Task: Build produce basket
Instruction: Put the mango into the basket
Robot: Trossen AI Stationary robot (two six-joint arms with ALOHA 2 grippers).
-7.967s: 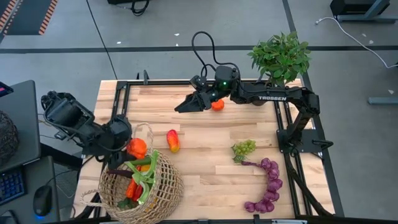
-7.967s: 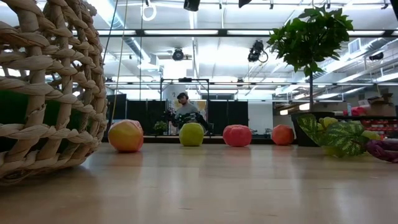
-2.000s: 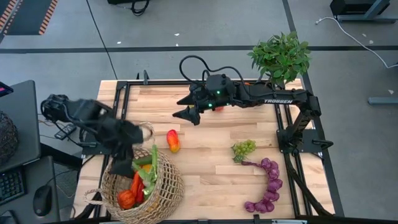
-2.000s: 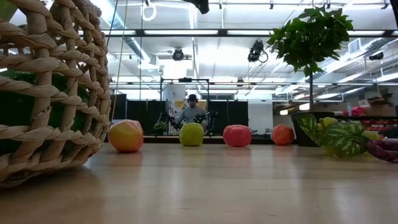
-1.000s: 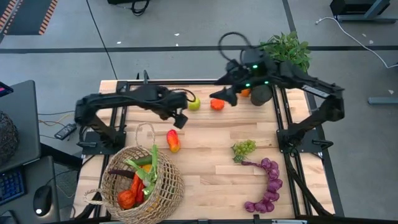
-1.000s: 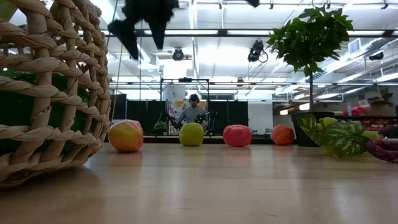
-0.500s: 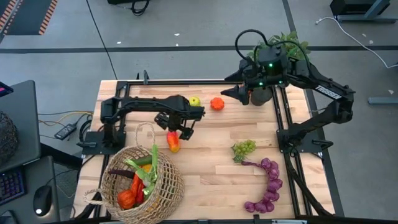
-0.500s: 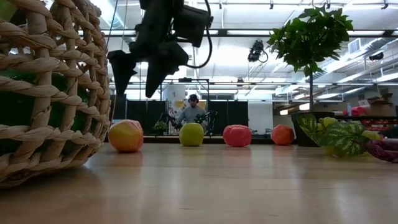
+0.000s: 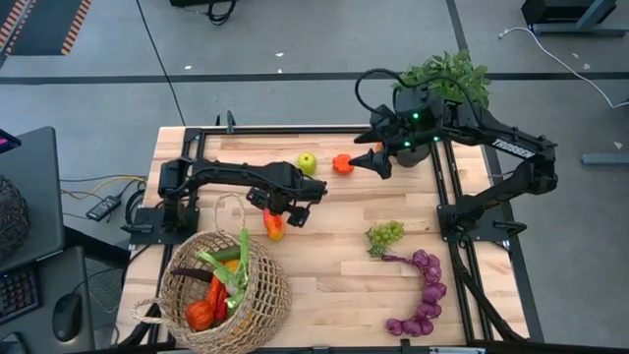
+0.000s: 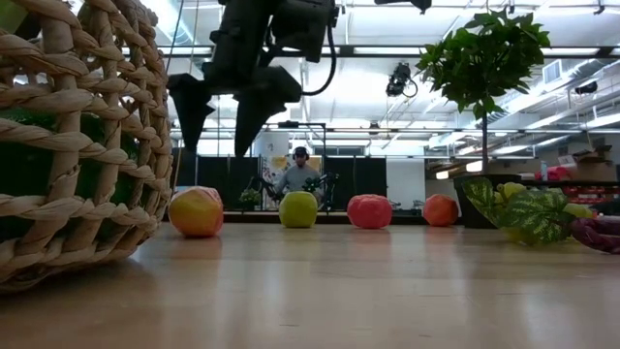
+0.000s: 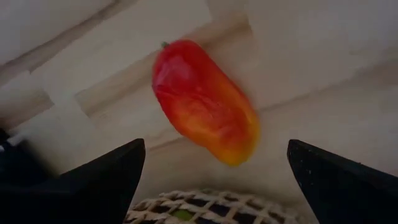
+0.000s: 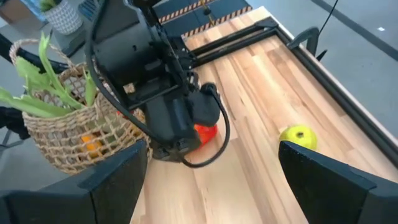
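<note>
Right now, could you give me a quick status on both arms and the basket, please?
Left gripper open, above the red-orange pepper, nothing held. Right gripper open beside the tomato at the table's back. Basket part filled. Nothing in the way.

The basket (image 9: 226,292) sits on the worktop (image 9: 334,246) at the front left. The pepper (image 9: 273,225) lies just behind it, under the left gripper (image 9: 285,212). The grapes (image 9: 418,295) lie at the front right.

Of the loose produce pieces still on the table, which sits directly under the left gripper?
The red-orange pepper, just beyond the basket; the open left gripper hovers over it.
</note>
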